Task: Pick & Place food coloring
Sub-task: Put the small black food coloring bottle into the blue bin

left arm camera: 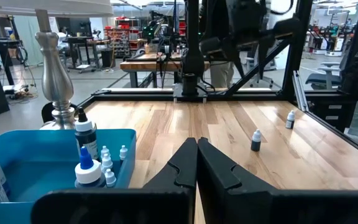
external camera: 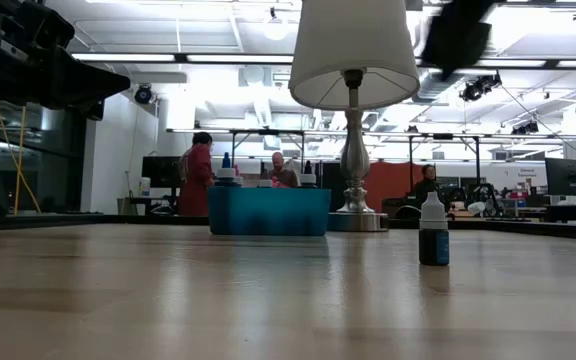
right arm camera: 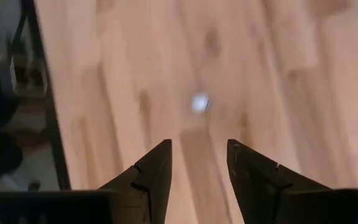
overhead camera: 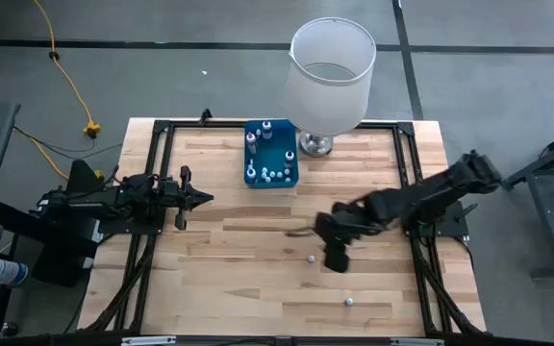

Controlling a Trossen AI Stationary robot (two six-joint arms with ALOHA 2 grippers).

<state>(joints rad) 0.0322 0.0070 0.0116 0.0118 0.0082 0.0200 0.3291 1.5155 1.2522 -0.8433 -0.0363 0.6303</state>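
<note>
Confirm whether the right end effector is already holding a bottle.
No: the right end effector is open and empty, with a loose bottle standing on the table beyond it.

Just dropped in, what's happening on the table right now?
The right gripper is open and empty above a loose food coloring bottle on the table; another bottle stands nearer the front edge. Several bottles already sit in the blue bin by the lamp. The left gripper waits shut at the left side.

No lettering, label, brand, number or sign reads anywhere here, not even on the tiny white-capped food coloring bottles or blue plastic bin.
</note>
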